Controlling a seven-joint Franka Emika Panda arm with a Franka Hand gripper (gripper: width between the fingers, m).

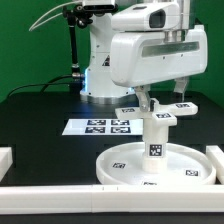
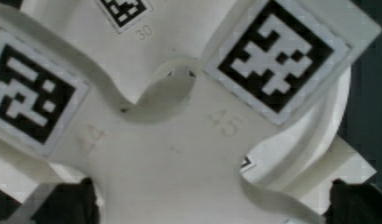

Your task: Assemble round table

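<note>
The disc [image 1: 118, 168] lies on the table [image 1: 40, 122], the leg [image 1: 156, 140] stands upright at its middle with the cross-shaped base [image 1: 161, 114] on top, just under the hand [image 1: 161, 97], and the marker board [image 1: 105, 126] lies behind the disc, toward the exterior view's left

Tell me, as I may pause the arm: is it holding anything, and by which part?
Nothing looks gripped: the gripper has its jaws wide open around the cross-shaped base on top of the leg.
</note>
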